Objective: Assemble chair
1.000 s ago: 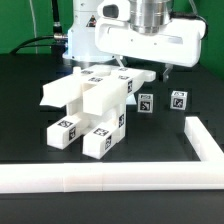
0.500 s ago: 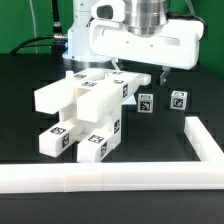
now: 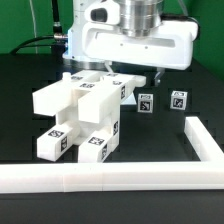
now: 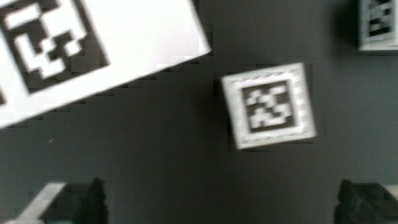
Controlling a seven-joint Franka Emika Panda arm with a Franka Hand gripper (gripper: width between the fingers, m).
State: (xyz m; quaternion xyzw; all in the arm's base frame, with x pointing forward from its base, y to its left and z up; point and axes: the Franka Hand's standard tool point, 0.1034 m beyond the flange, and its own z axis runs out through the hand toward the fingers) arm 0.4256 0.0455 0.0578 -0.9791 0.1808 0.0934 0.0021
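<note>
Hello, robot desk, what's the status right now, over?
Gripper open, empty. Chair partly joined, on the table. Small tagged block loose near gripper.

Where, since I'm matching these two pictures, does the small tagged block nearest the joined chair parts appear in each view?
Exterior view: the small tagged block stands just to the exterior view's right of the joined chair parts.
Wrist view: probably the block mid-picture.
Shared landmark: the joined chair parts' large tagged face.
</note>
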